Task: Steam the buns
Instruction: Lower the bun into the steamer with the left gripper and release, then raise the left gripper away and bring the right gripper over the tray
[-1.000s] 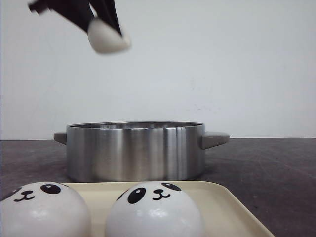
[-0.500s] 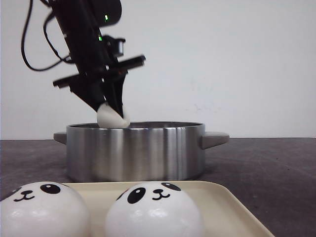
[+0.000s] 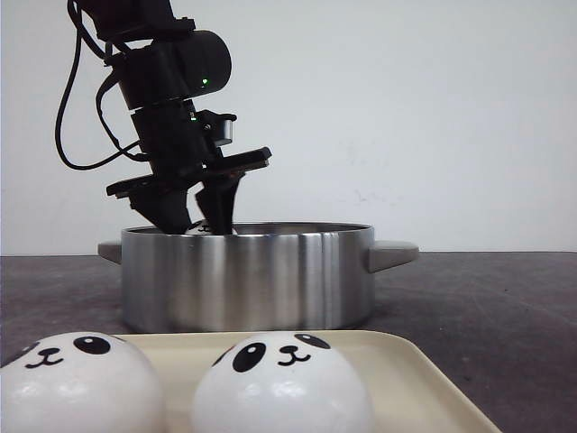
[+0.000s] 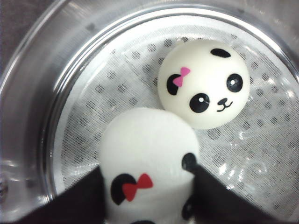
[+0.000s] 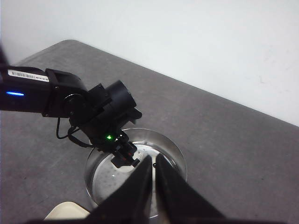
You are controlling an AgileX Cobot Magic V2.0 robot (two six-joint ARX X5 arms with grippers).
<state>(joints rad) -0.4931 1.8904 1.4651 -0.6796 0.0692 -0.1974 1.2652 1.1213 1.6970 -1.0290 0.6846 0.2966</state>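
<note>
Buns are the load here, and one with a red bow (image 4: 145,168) sits low in the left wrist frame, pinched between the left gripper's (image 4: 147,198) dark fingers (image 4: 79,198), which press on its flanks. It hangs inside the steel pot (image 3: 248,275), over the dotted white liner (image 4: 93,93). Just beside it, upper right in that frame, lies a bun with a pink bow (image 4: 203,84), already set down; whether the two touch I cannot tell. Two more buns (image 3: 279,383) wait on the cream tray (image 3: 410,374) at the bottom of the front frame. They look soft, light and smooth, so I judge a gentle hold across the widest sides safest. The right gripper (image 5: 153,186), at the lower middle of its own frame, is closed on nothing.
</note>
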